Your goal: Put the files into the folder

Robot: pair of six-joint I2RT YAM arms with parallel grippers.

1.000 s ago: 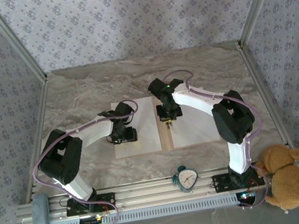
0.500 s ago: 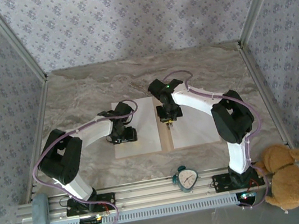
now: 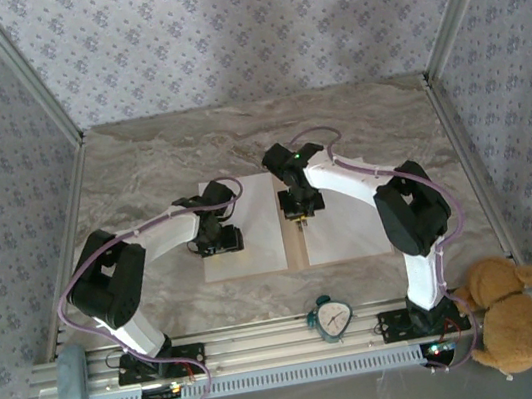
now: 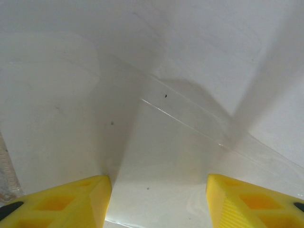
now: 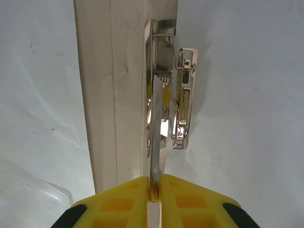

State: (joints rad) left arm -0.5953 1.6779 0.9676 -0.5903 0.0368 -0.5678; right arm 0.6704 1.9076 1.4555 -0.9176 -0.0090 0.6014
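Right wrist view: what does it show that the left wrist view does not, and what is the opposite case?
The right wrist view has the metal clip beside the folder's tan spine, and the right gripper is shut on a thin upright blade of that clip. The left wrist view has the left gripper open, its fingers wide apart over a white sheet crossed by a faint glossy edge. Both share yellow fingers at the bottom and white paper beneath.
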